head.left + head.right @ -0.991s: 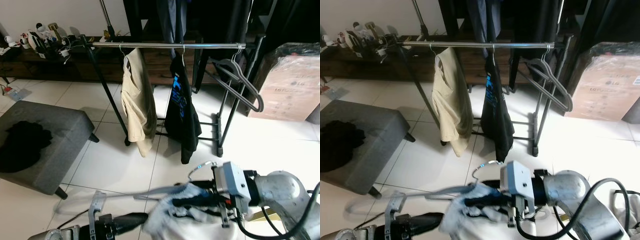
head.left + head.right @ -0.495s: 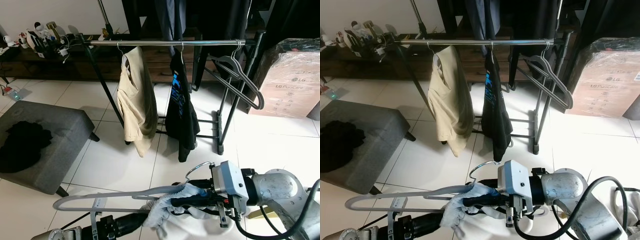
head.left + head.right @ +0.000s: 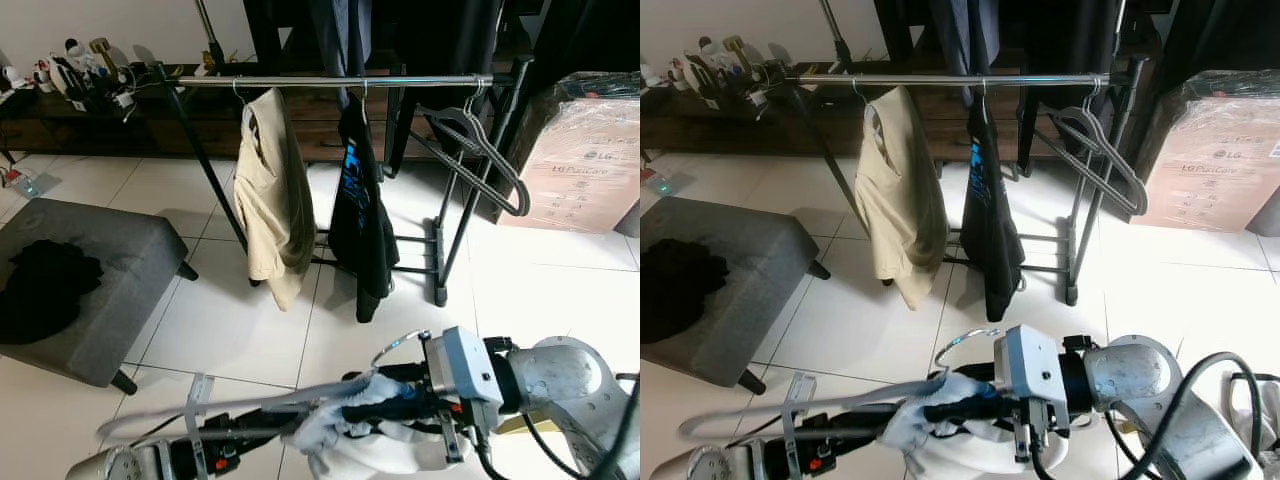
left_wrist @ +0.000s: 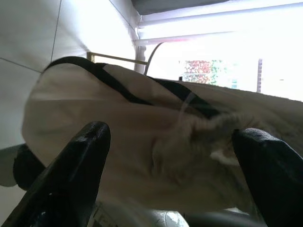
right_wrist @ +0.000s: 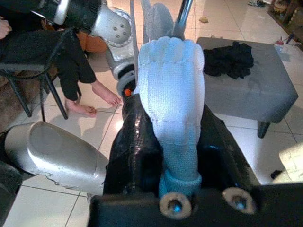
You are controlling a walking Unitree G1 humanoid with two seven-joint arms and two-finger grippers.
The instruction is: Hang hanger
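Hanger (image 3: pixel 300 405) with pale garment (image 3: pixel 940 420) sat low, well short of the rail (image 3: pixel 330 81). Right gripper (image 3: pixel 970 405) jaws clamped its neck; left gripper (image 4: pixel 170 156) jaws spread around the cloth. Left arm had moved down slightly; hang not started.

A beige shirt (image 3: pixel 270 195) and a black shirt (image 3: pixel 360 205) are hanging side by side at the far middle. A grey ottoman (image 3: pixel 95 290) is sitting at the left, carrying black cloth (image 3: pixel 40 285). A cardboard box (image 3: pixel 585 150) is standing far right.
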